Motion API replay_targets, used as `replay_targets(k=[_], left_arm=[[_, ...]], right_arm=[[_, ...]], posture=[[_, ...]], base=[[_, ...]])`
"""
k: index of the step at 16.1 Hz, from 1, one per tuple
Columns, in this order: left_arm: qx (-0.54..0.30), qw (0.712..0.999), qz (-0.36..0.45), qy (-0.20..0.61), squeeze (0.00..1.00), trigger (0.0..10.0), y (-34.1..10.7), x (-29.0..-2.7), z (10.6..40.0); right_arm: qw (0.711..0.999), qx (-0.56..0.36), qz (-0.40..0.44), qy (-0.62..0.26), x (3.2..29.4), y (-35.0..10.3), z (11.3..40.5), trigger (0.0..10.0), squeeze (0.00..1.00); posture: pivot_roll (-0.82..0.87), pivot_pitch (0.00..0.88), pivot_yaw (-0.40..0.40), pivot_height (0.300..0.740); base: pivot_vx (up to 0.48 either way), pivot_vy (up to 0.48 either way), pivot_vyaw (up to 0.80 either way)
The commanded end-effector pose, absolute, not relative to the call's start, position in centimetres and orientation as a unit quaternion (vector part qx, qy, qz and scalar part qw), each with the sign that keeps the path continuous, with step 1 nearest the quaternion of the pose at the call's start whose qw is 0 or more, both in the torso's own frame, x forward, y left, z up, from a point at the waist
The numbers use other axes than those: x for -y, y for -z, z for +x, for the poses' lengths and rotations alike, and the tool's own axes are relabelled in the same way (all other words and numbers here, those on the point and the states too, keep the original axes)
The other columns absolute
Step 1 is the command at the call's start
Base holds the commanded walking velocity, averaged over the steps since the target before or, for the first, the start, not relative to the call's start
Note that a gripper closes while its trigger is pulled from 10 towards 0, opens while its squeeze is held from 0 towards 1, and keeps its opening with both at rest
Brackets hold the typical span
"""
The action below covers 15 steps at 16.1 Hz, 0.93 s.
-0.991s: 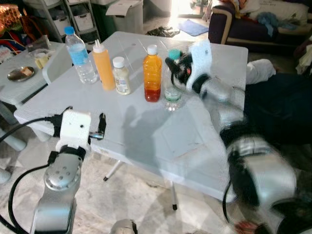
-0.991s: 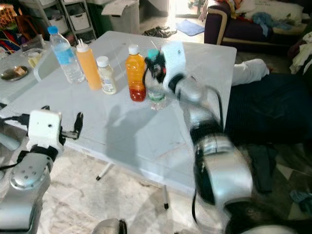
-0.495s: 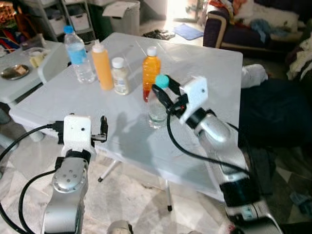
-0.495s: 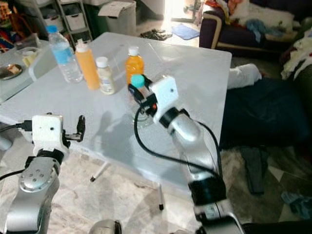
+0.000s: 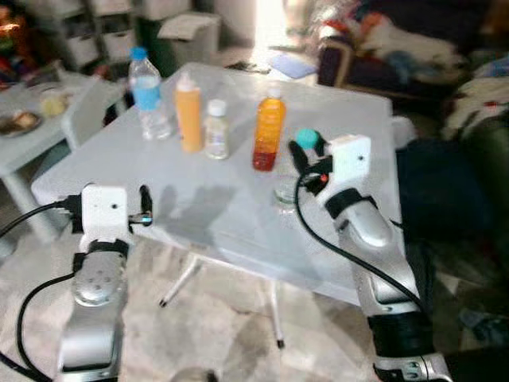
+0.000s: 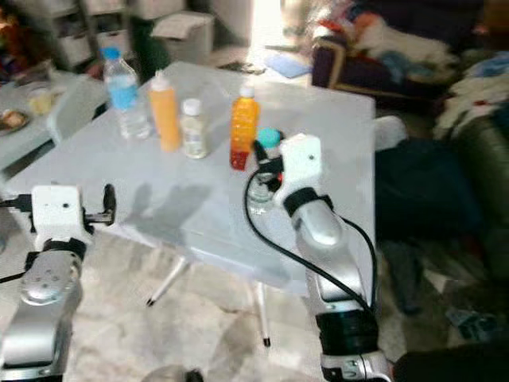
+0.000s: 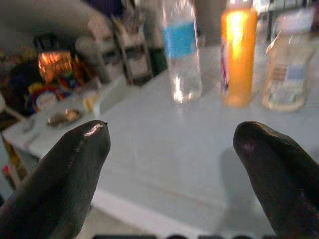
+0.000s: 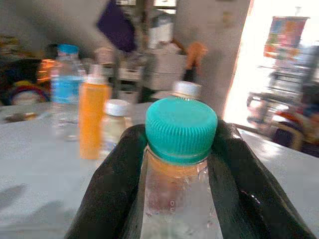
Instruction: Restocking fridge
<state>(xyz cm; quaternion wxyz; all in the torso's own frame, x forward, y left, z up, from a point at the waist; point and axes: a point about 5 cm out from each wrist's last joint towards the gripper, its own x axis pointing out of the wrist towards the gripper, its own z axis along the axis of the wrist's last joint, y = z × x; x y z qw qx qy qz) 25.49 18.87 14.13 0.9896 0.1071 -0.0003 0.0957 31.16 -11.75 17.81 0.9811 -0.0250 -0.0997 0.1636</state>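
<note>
1. A white desk (image 5: 238,215) is seen standing on a pale stone floor (image 5: 215,334), with a dark sofa (image 5: 374,56) behind its far right corner and a second, smaller desk (image 5: 24,143) off its left edge.
2. The right hand (image 5: 301,163) is held over the near right part of the desk, its two black fingers (image 8: 112,184) closed against the neck of a clear bottle with a teal cap (image 8: 180,130); the bottle's base is seen near the desk surface, but whether it touches cannot be told.
3. The left hand (image 7: 172,149) is held at the near left edge of the desk, its fingers spread wide apart with nothing between them.
4. A row of four containers is seen across the far half of the desk. Nearest the far left corner stands a water bottle with a blue cap (image 5: 148,94).
5. Just beside it, toward the right edge, an orange squeeze bottle (image 5: 188,114) is seen upright.
6. Next in the row stands a small pale jar with a white lid (image 5: 215,130).
7. At the right end of the row, nearest the held bottle, an amber juice bottle with a white cap (image 5: 269,134) is seen upright.
</note>
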Motion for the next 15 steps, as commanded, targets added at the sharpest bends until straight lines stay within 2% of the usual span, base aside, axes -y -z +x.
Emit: replay_targets(k=[1, 3, 6, 9, 15], left_arm=[[-0.001, 0.987, 0.119, -0.106, 0.0, 10.0, -13.8, -19.2, 25.1], [-0.005, 0.986, 0.126, -0.11, 0.0, 10.0, -13.5, -19.6, 24.2], [-0.019, 0.985, 0.126, -0.116, 0.0, 10.0, -12.5, -19.9, 23.6], [-0.037, 0.984, 0.123, -0.125, 0.0, 10.0, -11.8, -20.5, 22.8], [-0.044, 0.986, 0.118, -0.104, 0.0, 10.0, -11.3, -20.0, 22.5]], right_arm=[[0.988, 0.07, -0.037, -0.132, 13.1, -16.5, 31.3, 10.0, 0.0], [0.99, 0.06, -0.073, -0.108, 13.8, -15.9, 31.0, 10.0, 0.0], [0.987, 0.065, -0.073, -0.125, 14.0, -15.3, 29.8, 10.0, 0.0], [0.987, 0.055, -0.07, -0.131, 13.9, -14.4, 29.2, 10.0, 0.0], [0.988, 0.051, -0.051, -0.139, 13.3, -13.8, 29.4, 10.0, 0.0]], posture=[[0.06, 0.0, -0.006, 0.74], [0.05, 0.0, -0.01, 0.74], [0.04, 0.0, -0.015, 0.74], [0.04, 0.0, -0.013, 0.74], [0.05, 0.0, -0.006, 0.74]], base=[[0.0, 0.48, 0.0], [0.0, 0.48, 0.0], [0.0, 0.48, 0.0], [0.0, 0.48, 0.74], [0.0, 0.48, 0.8]])
